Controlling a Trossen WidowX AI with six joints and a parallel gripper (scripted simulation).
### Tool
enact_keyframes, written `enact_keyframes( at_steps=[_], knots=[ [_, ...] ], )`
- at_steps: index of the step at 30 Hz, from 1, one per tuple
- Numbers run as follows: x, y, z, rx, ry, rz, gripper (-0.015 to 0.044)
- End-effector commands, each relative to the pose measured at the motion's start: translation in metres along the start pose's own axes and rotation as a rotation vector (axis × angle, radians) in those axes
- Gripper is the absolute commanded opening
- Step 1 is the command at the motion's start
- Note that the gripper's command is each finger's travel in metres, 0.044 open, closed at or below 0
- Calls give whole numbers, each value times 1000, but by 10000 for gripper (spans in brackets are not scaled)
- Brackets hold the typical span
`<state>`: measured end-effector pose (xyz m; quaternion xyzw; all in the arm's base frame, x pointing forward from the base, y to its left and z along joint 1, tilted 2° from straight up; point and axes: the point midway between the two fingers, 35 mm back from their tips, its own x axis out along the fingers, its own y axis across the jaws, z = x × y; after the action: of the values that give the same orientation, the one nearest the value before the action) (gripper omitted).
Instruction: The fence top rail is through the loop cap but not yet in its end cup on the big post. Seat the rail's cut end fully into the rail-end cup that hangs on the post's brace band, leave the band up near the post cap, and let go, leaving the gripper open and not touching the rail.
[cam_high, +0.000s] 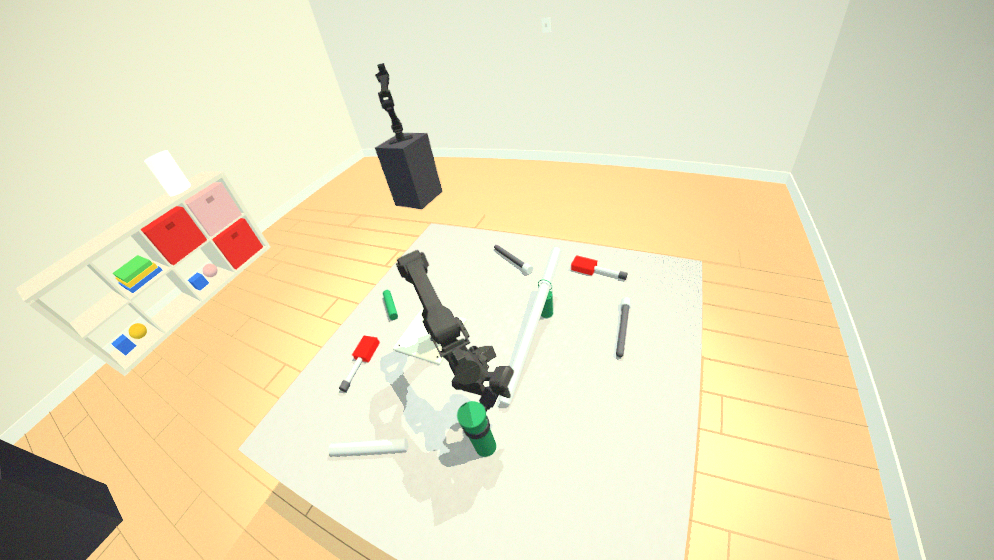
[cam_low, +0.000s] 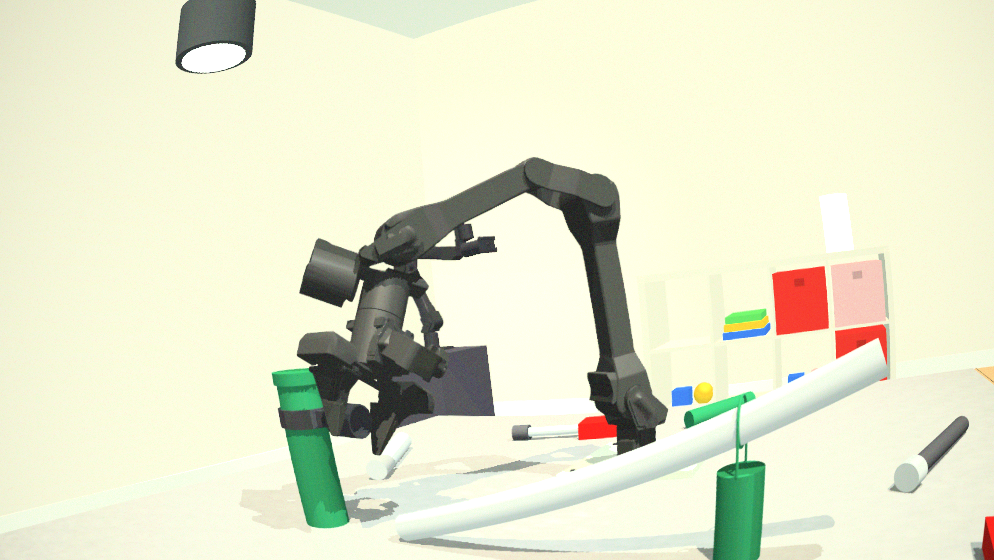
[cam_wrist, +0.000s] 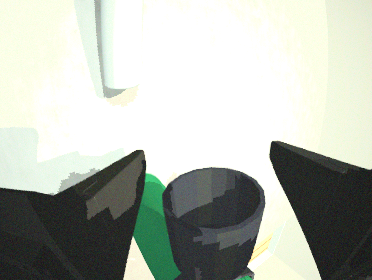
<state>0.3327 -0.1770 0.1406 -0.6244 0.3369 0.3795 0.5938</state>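
Note:
The white rail (cam_high: 528, 336) (cam_low: 591, 489) slopes through the loop (cam_low: 737, 455) on the small green post (cam_high: 548, 306) (cam_low: 738, 514). Its near end is low by the mat, outside the cup and apart from the big post. The big green post (cam_high: 484, 445) (cam_low: 313, 473) (cam_wrist: 150, 215) leans slightly. Its dark band (cam_high: 477, 432) (cam_low: 299, 418) is high, below the cap. The dark cup (cam_low: 359, 420) (cam_wrist: 215, 250) hangs from it, its mouth empty in the wrist view. My gripper (cam_low: 357, 443) (cam_wrist: 209, 153) is open, fingers on either side of the cup, with gaps, holding nothing.
A loose white tube (cam_high: 367, 448) (cam_low: 389, 457) lies left of the big post. Red-headed tools (cam_high: 365, 348) (cam_high: 584, 265), dark rods (cam_high: 622, 330) (cam_high: 511, 257) and a green tube (cam_high: 390, 304) lie around on the mat (cam_high: 591, 452). A white tube end shows upper left in the wrist view; which tube is unclear.

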Motion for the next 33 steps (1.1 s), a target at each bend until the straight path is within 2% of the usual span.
enact_keyframes(
  at_steps=[1,5,10,27,33],
  knots=[
    [-15,-10,14,1,8,-8,440],
    [-29,-17,31,7,11,-9,440],
    [-27,-18,32,47,6,-11,440],
    [-94,-48,129,1363,55,-35,440],
    [-112,-48,148,1623,55,-59,440]
  ],
)
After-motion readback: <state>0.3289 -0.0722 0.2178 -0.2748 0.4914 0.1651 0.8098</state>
